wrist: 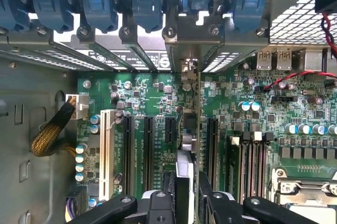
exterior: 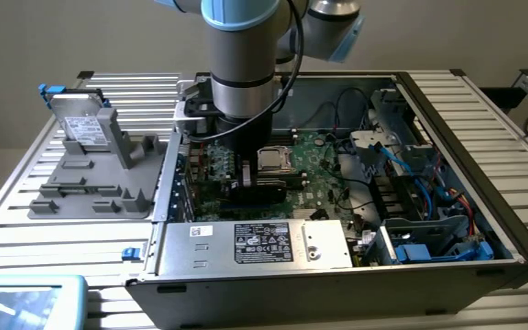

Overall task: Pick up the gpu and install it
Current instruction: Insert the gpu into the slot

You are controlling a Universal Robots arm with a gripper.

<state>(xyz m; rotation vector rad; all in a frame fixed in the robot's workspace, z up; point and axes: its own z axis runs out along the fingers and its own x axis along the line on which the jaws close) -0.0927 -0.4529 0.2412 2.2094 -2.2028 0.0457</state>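
Green flat gpu (silver-edged) in claw

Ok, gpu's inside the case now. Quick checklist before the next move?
1. gpu held in the gripper: ok, it sits edge-on between the fingers.
2. Card over the motherboard: ok.
3. Card lined up with a slot: cannot tell, its own edge hides what lies beneath it, between the black slots.
4. Bracket end at the rear wall: near it; seated or not, cannot tell.
5. Yellow cable bundle away from the card: ok.
6. Hard drive outside the case, on the grey fixture: ok.
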